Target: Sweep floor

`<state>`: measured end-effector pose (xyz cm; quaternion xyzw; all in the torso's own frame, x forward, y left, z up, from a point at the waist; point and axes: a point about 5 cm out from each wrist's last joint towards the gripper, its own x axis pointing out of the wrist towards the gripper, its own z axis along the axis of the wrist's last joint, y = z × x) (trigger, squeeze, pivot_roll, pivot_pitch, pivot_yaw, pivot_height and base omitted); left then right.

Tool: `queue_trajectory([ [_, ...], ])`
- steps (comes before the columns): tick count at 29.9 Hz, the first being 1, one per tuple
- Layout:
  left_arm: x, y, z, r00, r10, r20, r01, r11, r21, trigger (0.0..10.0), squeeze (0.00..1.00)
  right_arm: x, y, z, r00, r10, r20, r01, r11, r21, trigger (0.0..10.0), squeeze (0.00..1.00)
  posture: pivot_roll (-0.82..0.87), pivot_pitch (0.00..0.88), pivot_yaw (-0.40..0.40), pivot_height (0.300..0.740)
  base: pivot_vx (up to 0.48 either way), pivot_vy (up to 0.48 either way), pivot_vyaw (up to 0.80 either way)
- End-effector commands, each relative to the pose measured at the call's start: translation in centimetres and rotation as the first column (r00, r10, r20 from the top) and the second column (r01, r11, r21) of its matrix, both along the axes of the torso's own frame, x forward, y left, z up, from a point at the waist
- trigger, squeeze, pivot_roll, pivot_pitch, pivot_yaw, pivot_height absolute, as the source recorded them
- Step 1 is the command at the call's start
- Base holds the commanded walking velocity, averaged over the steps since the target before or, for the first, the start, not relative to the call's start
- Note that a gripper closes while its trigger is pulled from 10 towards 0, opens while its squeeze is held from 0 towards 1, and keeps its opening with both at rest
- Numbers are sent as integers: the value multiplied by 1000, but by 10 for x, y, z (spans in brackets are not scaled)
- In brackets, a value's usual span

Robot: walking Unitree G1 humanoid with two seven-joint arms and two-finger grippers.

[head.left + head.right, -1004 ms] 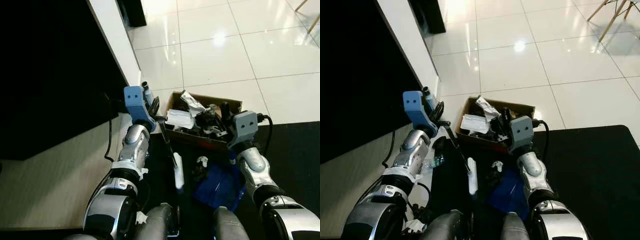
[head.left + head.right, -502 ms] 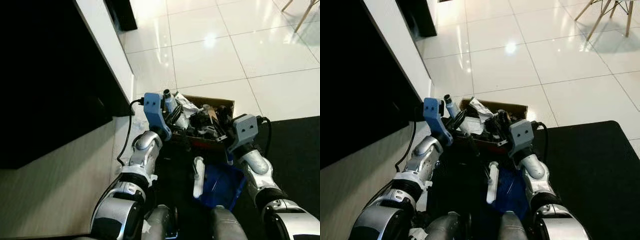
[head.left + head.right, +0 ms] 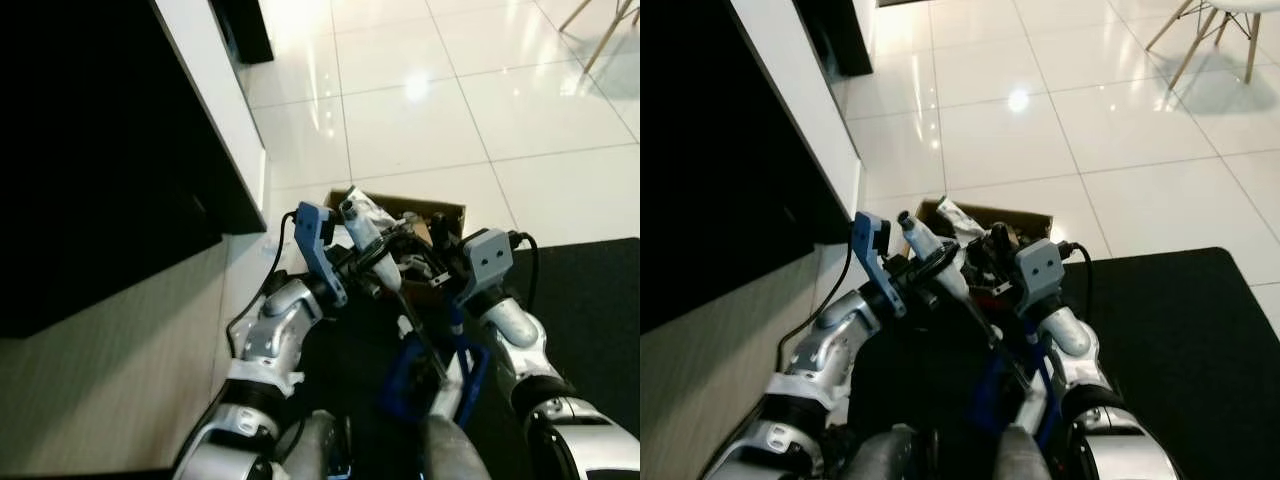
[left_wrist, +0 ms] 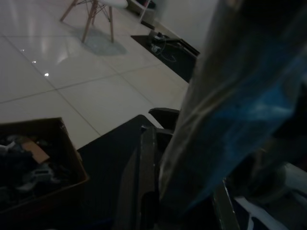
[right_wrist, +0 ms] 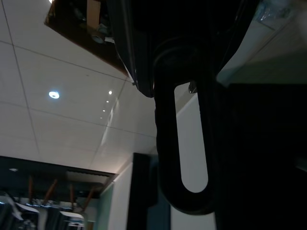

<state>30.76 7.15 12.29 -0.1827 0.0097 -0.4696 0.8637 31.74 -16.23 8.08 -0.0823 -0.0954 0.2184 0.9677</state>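
Over the black mat, the left tool (image 3: 375, 250) apparently clasps a brush handle (image 3: 362, 232); right tool clasps the dustpan's handle.

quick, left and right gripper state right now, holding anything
Left gripper: shut on the brush handle, beside the cardboard box.
Right gripper: shut on the blue dustpan's handle.
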Motion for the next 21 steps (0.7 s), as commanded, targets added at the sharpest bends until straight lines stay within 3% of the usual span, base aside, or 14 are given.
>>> queue_trajectory([
  [1,-3,8,11,999,-33,26,34,999,-36,10000,0,-4,8,-9,999,30,-45,-29,999,22,10000,0,2,152,125,740,0,0,0],
  [4,-2,18,27,997,-29,67,32,999,-37,10000,0,-4,8,-9,998,32,-45,-31,999,21,10000,0,7,155,126,740,0,0,0],
  [7,6,34,61,987,19,160,-11,999,-51,10000,0,-4,9,-9,998,36,-49,-35,999,18,10000,0,11,157,125,740,0,0,0],
  [10,9,36,71,982,41,184,-29,997,-67,10000,0,-5,11,-10,998,44,-51,-43,999,12,10000,0,12,157,122,740,0,0,0],
  [15,11,29,62,982,64,175,-59,998,-35,10000,0,-6,5,-11,999,12,-44,-13,999,-33,10000,0,8,159,123,740,0,0,0],
  [21,23,24,35,969,192,156,-207,975,82,10000,0,-4,-16,-11,994,-99,-54,97,994,-42,10000,0,-1,168,139,740,0,0,0],
])
